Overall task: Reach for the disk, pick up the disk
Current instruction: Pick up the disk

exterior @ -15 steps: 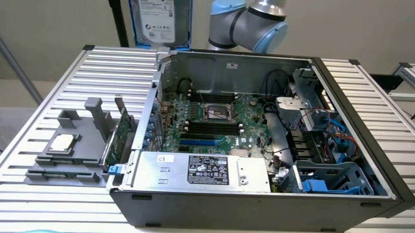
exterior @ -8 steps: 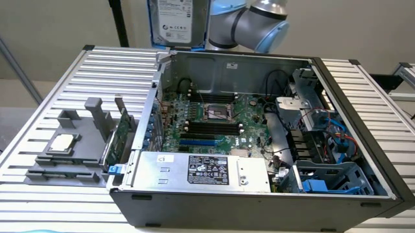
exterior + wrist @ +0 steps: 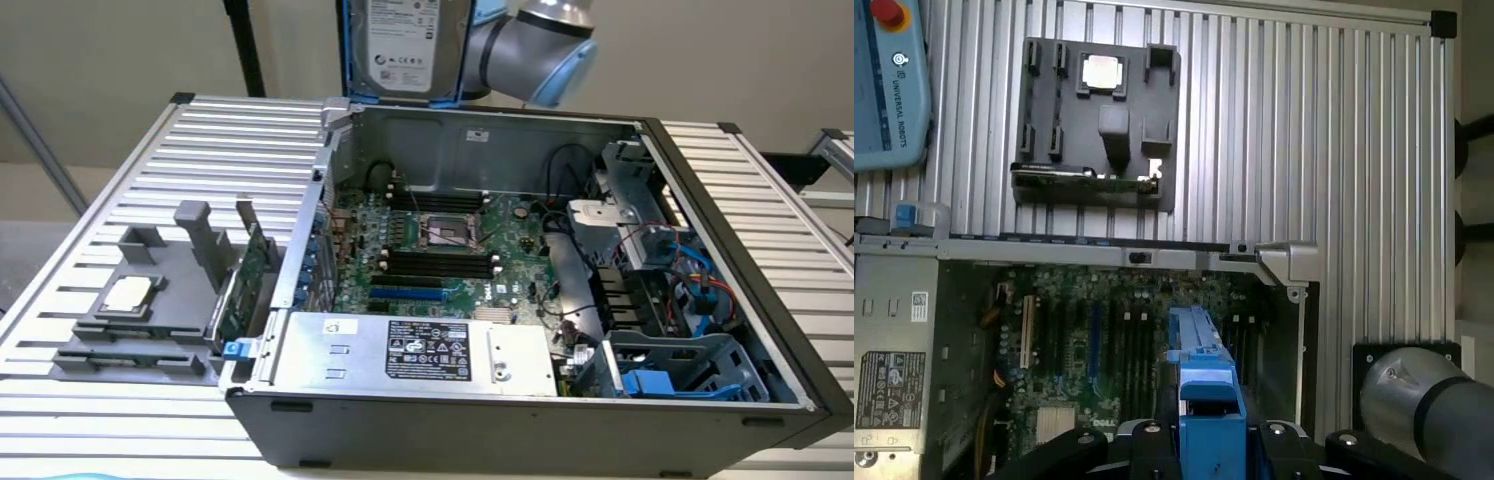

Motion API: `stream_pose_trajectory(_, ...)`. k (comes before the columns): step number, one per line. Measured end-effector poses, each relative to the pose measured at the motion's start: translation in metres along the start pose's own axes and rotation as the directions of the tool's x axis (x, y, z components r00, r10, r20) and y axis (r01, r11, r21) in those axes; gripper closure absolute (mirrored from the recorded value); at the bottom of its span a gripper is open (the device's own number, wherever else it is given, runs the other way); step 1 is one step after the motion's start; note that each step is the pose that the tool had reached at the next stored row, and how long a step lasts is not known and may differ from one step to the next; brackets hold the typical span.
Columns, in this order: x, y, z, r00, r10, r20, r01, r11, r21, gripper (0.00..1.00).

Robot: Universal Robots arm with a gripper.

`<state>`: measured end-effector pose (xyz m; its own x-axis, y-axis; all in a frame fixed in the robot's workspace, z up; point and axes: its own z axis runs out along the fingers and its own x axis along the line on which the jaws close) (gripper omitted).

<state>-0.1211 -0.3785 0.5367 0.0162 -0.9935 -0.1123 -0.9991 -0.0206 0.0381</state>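
In the wrist view the tool (image 3: 1209, 440) is clenched on the disk (image 3: 1204, 385), black fingers (image 3: 1144, 440) pressing either side of its bright blue rail; the drive is seen edge-on here, its long axis running away from the camera over the open computer case (image 3: 914, 300). Below it lies the green motherboard (image 3: 1104, 340) with its dark slots. Farther off, on the ribbed metal desk (image 3: 1334, 150), sits a dark grey holder tray (image 3: 1099, 120) carrying a small square silver chip (image 3: 1102, 72). A pale blue pendant (image 3: 889, 90) at the edge reads "UNIVERSAL ROBOTS" beside a red button.

In the exterior view the disk (image 3: 404, 45) hangs upright above the back wall of the case (image 3: 534, 400), well clear of it, long axis vertical, its silver-grey face and white printed label turned toward the camera, blue rails down both sides. The label's text is too small to read. Nearer, a silver box with a black label (image 3: 427, 350) sits inside the case
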Motion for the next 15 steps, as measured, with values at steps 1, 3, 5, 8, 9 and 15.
stream_pose_trajectory(1, 0.001, -0.0048, -0.0001, 1.0, 0.0, -0.0001, 0.0, 1.0, 0.0, 0.67)
stream_pose_trajectory(3, 0.003, -0.0137, -0.0001, 1.0, 0.0, -0.0001, 0.0, 1.0, -0.0001, 0.67)
stream_pose_trajectory(5, 0.005, -0.0231, -0.0001, 1.0, 0.0, 0.0, 0.0, 1.0, 0.0, 0.67)
stream_pose_trajectory(8, 0.007, -0.0367, -0.0002, 1.0, 0.0, 0.0, 0.0, 1.0, 0.0, 0.67)
stream_pose_trajectory(9, 0.008, -0.0412, -0.0002, 1.0, 0.0, 0.0001, 0.0, 1.0, 0.0, 0.67)
stream_pose_trajectory(15, 0.013, -0.0681, -0.0006, 1.0, 0.0, -0.0002, 0.0, 1.0, -0.0001, 0.67)
